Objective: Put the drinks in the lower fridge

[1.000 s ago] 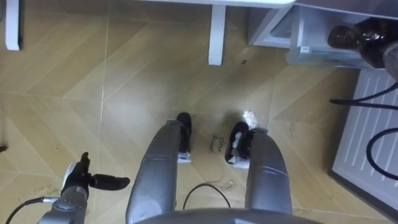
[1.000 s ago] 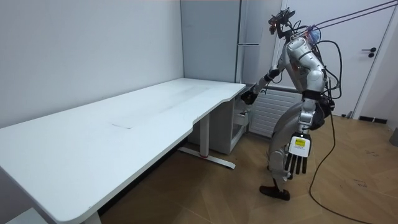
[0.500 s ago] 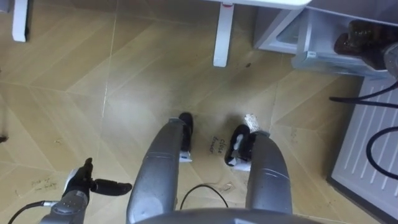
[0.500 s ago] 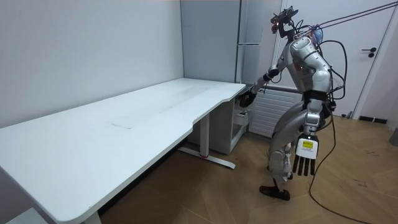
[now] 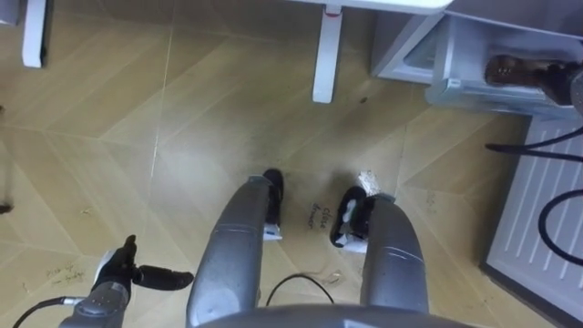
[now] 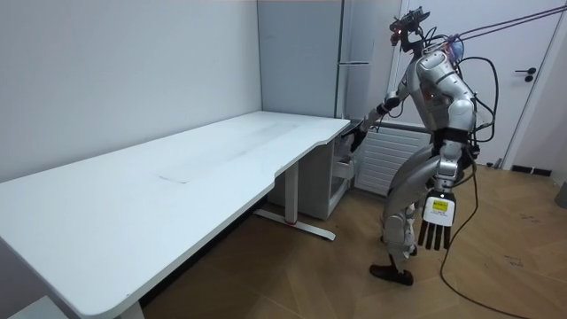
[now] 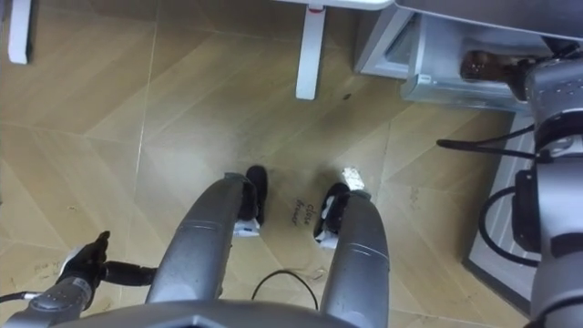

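Bottle [image 5: 508,70] partly hidden by right robot hand [image 7: 544,84].

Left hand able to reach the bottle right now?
Probably not. The left hand hangs low beside the left leg, fingers relaxed, while the bottle is across the body at the fridge, by the right hand.
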Robot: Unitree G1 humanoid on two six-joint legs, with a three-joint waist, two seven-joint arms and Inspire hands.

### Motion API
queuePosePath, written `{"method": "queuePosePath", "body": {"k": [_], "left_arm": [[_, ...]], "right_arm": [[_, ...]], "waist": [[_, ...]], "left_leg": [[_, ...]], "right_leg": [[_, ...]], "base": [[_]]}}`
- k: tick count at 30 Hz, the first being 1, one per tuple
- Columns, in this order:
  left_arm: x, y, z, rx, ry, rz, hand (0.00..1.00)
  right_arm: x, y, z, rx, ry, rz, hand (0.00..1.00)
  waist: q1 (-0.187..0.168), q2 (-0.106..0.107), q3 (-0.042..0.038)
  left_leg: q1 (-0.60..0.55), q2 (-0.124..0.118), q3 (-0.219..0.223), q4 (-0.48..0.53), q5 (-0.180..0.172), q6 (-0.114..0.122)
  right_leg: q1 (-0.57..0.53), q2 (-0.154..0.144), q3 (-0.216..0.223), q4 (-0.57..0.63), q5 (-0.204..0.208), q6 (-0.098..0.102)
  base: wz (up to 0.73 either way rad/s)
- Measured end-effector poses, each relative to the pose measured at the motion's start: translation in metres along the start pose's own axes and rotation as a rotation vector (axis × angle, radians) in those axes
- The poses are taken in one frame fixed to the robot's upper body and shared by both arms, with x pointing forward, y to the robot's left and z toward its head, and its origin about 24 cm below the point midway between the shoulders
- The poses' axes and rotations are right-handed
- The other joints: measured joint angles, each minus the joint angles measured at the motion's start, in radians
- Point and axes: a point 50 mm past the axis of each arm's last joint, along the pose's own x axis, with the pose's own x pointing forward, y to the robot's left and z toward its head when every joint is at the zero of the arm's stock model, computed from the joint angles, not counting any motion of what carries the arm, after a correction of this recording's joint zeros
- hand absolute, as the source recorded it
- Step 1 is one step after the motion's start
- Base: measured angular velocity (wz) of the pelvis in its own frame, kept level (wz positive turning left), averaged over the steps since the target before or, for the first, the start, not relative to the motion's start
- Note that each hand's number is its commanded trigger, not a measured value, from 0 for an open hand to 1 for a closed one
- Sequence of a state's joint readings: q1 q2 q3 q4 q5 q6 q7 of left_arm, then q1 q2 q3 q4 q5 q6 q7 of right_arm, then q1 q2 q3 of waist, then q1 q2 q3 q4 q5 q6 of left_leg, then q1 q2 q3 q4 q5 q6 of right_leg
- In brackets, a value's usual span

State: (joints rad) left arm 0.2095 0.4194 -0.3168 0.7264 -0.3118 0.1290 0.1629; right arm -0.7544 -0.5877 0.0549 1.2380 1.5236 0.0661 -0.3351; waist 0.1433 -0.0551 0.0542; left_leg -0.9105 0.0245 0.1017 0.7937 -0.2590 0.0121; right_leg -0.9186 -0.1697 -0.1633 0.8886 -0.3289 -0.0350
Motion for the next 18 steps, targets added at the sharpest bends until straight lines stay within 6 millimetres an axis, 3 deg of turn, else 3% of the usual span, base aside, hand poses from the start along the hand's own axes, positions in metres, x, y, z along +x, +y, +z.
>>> {"method": "queuePosePath", "body": {"k": [12,18], "left_arm": [[0.001,0.001,-0.011,0.002,0.047,-0.023,0.0],[0.001,0.002,-0.021,0.001,0.088,-0.052,0.0]], "right_arm": [[0.004,-0.028,-0.004,-0.144,-0.02,-0.018,0.0],[0.006,-0.057,-0.01,-0.194,0.003,0.002,0.0]], "waist": [[0.005,0.018,-0.0059],[0.003,0.021,-0.0076]], "left_leg": [[0.088,-0.001,0.005,-0.052,0.0,0.0],[0.171,0.002,0.011,-0.092,0.0,0.0]], "right_leg": [[0.087,0.002,-0.007,-0.057,0.007,0.005],[0.166,0.015,-0.001,-0.11,0.015,0.014]], "base": [[-0.02],[-0.06]]}}
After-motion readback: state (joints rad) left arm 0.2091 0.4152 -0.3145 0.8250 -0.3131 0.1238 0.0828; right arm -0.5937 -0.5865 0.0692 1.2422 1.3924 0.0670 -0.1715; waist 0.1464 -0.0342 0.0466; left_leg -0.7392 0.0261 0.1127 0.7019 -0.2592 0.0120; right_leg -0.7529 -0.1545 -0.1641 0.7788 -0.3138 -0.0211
